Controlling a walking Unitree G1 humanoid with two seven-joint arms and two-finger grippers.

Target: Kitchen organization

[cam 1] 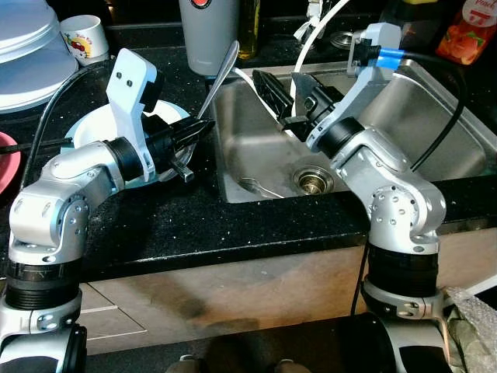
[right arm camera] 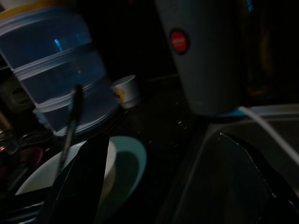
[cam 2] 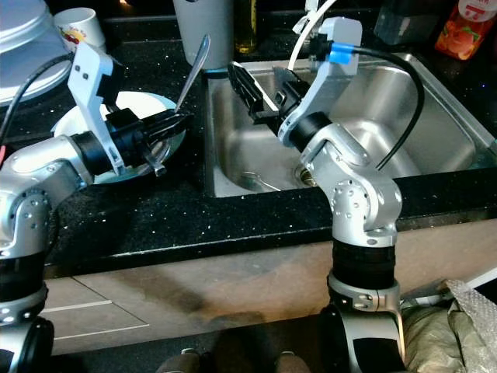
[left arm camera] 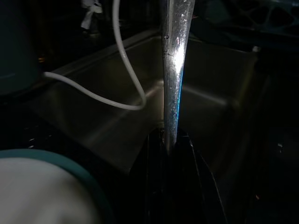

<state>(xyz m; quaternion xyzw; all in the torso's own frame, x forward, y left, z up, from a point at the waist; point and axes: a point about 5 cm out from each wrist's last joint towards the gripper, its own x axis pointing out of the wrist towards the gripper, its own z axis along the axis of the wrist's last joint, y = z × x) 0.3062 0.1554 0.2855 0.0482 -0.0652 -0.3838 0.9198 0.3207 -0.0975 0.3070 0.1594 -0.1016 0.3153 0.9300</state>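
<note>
While held: the spoon (cam 1: 220, 81) slants up over the table edge beside the sink (cam 1: 435, 116).
Left claw (cam 1: 203, 129): clenched on the spoon's handle near the bowl, just beside the plate (cam 1: 171, 111).
Right claw (cam 1: 289, 93): spread, holding nothing, above the sink.
Handling: stiff, light, slick metal; likely to pivot, so grip nearer mid-handle.
</note>
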